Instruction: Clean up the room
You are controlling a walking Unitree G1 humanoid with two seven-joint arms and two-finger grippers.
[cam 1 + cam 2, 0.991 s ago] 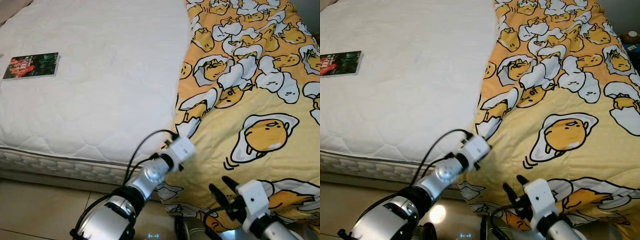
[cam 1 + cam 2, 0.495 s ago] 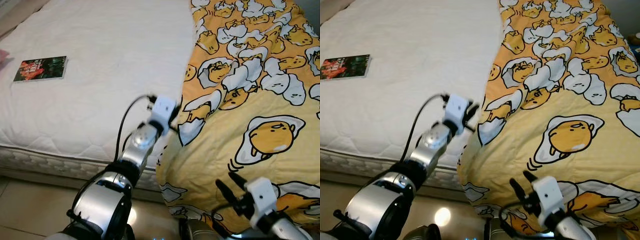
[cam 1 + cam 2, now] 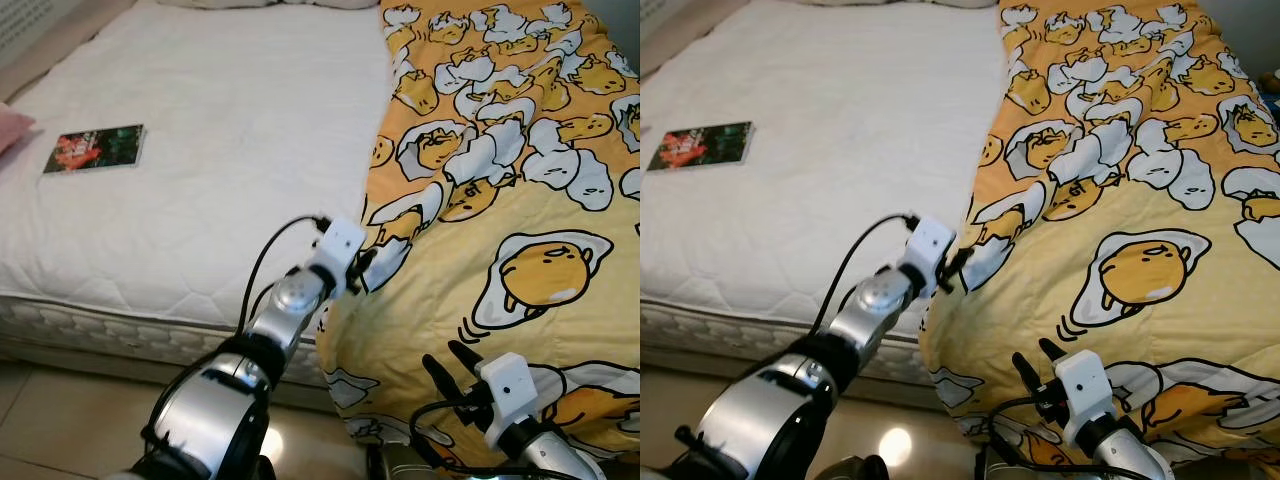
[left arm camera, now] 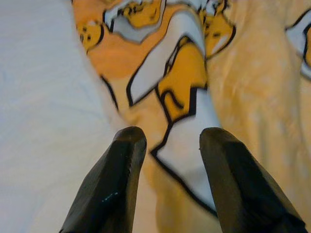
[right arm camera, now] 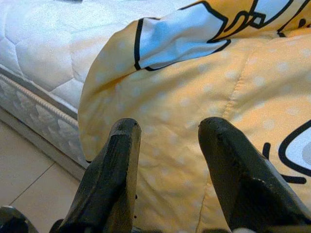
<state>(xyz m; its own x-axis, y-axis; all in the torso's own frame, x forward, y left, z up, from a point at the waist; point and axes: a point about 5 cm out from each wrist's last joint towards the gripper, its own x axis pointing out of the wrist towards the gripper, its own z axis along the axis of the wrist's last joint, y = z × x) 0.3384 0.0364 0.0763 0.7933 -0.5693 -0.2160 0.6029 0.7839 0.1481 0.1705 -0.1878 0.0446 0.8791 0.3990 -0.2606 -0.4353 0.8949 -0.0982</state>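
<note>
The yellow quilted blanket printed with egg cartoons (image 3: 500, 200) covers the right side of the white mattress (image 3: 200, 180), spilling over its near edge. The left pincer (image 3: 365, 268) sits released at the hem fold; the right pincer (image 3: 447, 362) hangs released below. Soft, light, floppy — best pinched at that folded hem.

- The left arm reaches forward, nearly straight, its left claw (image 3: 366, 268) held with its fingers (image 4: 114, 189) parted.
- The right arm is bent low; its right claw (image 3: 448, 362) points forward, fingers (image 5: 228, 170) spread apart.
</note>
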